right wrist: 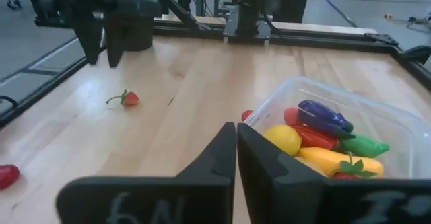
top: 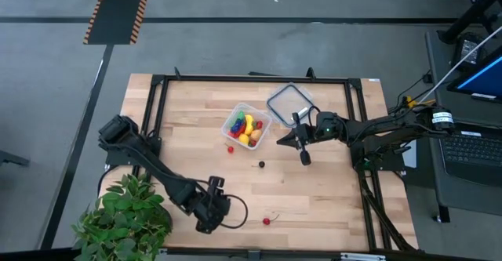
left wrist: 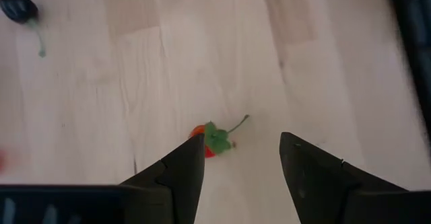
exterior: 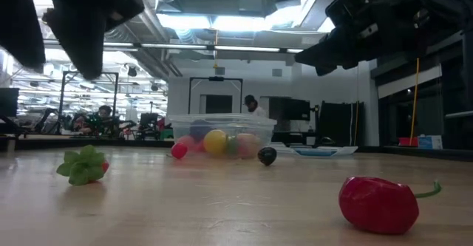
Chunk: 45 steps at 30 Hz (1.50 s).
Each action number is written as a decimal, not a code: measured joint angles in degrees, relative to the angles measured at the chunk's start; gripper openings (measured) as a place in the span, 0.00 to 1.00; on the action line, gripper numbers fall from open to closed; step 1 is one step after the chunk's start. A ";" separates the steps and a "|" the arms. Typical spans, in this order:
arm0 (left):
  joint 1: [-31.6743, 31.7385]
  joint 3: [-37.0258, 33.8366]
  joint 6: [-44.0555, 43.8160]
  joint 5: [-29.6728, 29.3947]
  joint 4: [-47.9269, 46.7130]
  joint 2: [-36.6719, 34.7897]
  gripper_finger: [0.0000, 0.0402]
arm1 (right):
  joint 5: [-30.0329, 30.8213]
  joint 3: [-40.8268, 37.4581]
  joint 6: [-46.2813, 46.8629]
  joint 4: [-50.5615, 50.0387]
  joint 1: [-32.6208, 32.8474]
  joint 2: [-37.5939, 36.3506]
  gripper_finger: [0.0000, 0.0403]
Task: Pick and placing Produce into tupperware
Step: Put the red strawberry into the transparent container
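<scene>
While left gripper [left wrist: 241,158] fingers gape over strawberry [left wrist: 210,140], bare wood around

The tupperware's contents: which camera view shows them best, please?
The right wrist view: the tupperware is close, each piece distinct. The high view shows it small from above; the low view, side-on through the wall; the left wrist view, not at all.

Both arms are black, built of 6 jointed segments with bulky rounded housings. The left arm [top: 149,167] trails a thin black cable looping beside its wrist. The right arm [top: 376,128] carries a white band near its far end and a bundle of black cables. Each gripper has 2 flat, dark, wedge-shaped fingers [left wrist: 185,170] with matte faces. Pale handwritten marks cross the right wrist's black front plate [right wrist: 128,207].
</scene>
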 joint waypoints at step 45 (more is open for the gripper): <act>4.82 -0.03 12.58 3.22 -0.42 5.85 0.46 | -0.61 0.02 0.73 -2.41 0.04 0.00 0.03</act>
